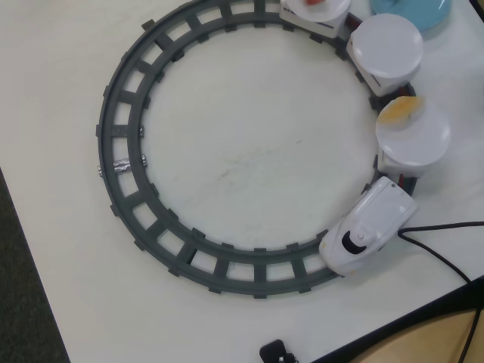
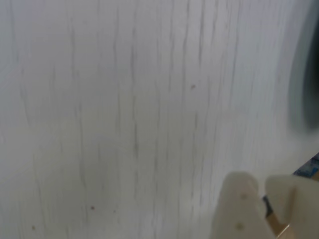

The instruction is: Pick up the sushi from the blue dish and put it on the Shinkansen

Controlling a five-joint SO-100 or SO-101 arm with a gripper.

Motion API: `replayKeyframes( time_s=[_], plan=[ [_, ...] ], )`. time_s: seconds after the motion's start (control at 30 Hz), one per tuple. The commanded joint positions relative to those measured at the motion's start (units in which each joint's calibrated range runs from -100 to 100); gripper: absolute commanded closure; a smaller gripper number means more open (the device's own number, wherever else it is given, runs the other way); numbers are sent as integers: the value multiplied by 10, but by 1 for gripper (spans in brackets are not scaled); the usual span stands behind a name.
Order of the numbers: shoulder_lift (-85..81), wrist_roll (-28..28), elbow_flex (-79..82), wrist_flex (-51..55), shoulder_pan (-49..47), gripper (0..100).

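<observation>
In the overhead view the white Shinkansen (image 1: 365,229) stands on the grey track at the lower right and pulls three white disc cars. The nearest car (image 1: 414,140) carries a yellow-orange piece (image 1: 397,110). The middle car (image 1: 384,45) is bare. The far car (image 1: 316,13) is cut by the top edge and bears a reddish piece (image 1: 314,2). The blue dish (image 1: 420,10) shows only partly at the top right. The deep red sushi is out of view. My gripper (image 2: 261,185) shows only in the blurred wrist view, shut and empty over bare white table.
The grey circular track (image 1: 121,136) fills most of the table. A black cable (image 1: 446,240) loops in from the right edge and bends beside the train. A small black object (image 1: 277,352) lies at the bottom edge. A dark blur (image 2: 306,89) is at the wrist view's right edge.
</observation>
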Motion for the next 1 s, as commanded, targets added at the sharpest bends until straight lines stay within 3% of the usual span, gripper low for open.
replayKeyframes(
  time_s=[0.0,0.37,0.5,0.77,0.97],
  plan=[
    [4,2,-3,1,-1,98],
    [72,5,-42,-4,11,98],
    [237,62,-187,-35,41,98],
    [656,93,-542,-96,76,98],
    [961,147,-810,-94,26,80]
  ],
)
